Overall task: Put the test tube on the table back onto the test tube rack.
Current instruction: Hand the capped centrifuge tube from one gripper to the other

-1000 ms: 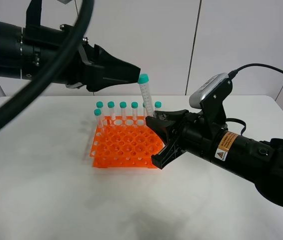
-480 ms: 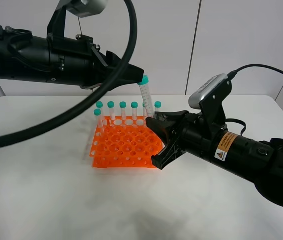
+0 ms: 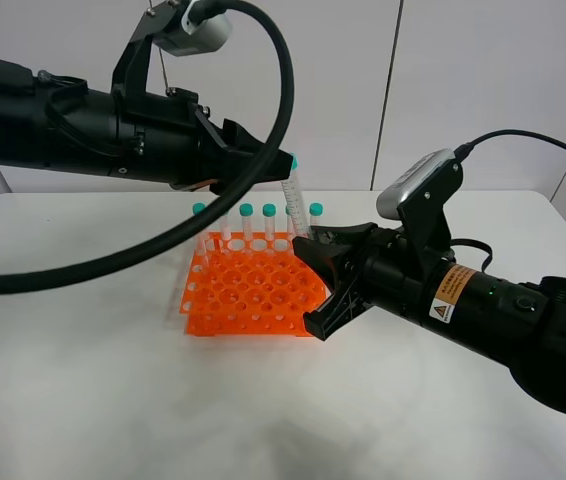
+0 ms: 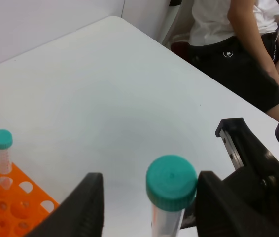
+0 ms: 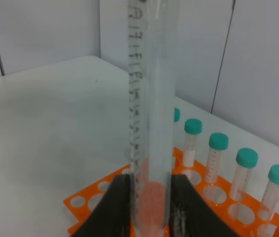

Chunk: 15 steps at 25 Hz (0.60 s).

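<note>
My right claw (image 5: pixel 148 196) gripped the test tube (image 3: pixel 297 212) mid-frame. My left claw (image 4: pixel 150 205) gaped wide around its cap (image 4: pixel 171 182).

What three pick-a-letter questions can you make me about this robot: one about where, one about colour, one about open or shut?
1. The test tube rack is: A blue, B orange, C green.
2. The left end effector is: A inside the rack, B around the test tube's cap, C under the rack.
3. The right end effector is: A open and empty, B hidden, C shut on the test tube.
Answers: B, orange plastic; B, a jaw each side of the teal cap; C, it pinches the tube.
</note>
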{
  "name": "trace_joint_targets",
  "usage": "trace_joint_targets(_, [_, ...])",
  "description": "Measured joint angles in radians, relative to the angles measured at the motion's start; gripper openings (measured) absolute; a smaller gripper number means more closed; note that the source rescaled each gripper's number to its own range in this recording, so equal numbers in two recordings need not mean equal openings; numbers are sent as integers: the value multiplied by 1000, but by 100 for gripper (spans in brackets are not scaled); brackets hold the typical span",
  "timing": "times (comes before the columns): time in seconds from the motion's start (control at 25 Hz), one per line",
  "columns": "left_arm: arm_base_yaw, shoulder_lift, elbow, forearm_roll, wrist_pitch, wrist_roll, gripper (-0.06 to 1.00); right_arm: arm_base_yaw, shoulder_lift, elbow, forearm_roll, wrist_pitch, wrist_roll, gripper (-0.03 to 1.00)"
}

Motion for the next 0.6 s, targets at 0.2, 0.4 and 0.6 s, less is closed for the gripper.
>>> trace_joint_targets(0.2, [0,0,0,-3,0,0,93,0,0,0,0,-1,0,1])
trace_joint_targets(0.4, [0,30,-11,-39,6,11,93,0,2,0,0,-2,2,1])
trace_joint_targets(0.6, [-3,70,-30,-45,18,27,93,0,3,0,4,4,3,1])
